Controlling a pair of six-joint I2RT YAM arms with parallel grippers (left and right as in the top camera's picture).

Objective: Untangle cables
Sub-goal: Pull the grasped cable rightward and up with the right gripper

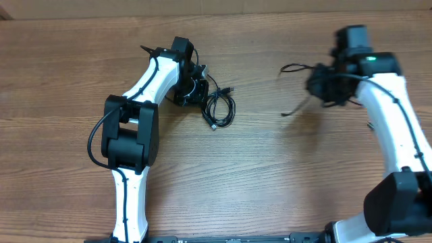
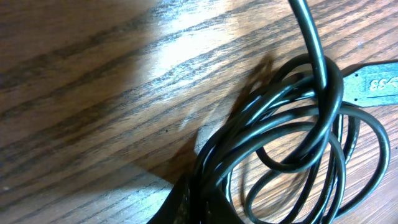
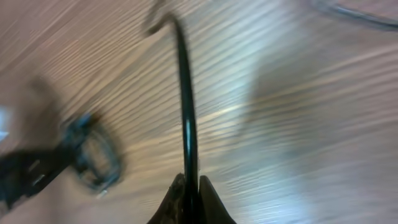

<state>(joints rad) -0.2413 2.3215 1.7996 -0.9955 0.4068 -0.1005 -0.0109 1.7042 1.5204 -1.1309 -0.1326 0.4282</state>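
One brown wood-grain table [image 1: 270, 182], black cables [image 2: 211, 165] coiled on it

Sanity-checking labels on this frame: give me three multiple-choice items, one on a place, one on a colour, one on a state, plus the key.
1. Where does the coiled cable bundle lie on the table?
A) at the left jaws
B) under the right arm's base
C) at the far right edge

2. What colour is that bundle?
A) white
B) black
C) red

3. How do the right jaws stand?
A) wide open, empty
B) shut on a single cable strand
C) shut on nothing

Key:
1 A, the overhead view shows the coil right at the left jaws.
2 B, the left wrist view shows every loop black.
3 B, the right wrist view shows the strand running out from between the closed jaws.
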